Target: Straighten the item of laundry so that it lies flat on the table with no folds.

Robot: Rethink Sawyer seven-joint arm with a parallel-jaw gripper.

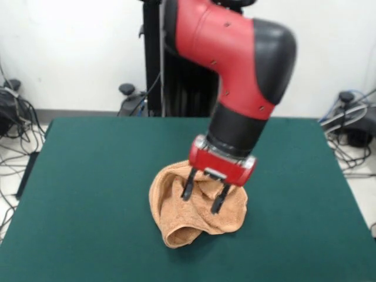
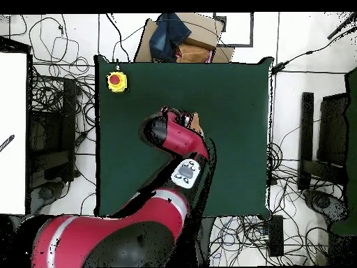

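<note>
so the hand (image 1: 204,198) is hanging right over the towel (image 1: 197,205), which is sitting bunched up mid-tabletop (image 1: 88,176), fingers spread and gripping nothing, probably lining up to pinch a fold.

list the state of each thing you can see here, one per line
towel: crumpled in a heap, not flat
gripper: open, fingers down over the towel's top folds
table: towel heap near its middle
red button box: sitting at a table corner, untouched
arm: reaching out over the towel
</note>
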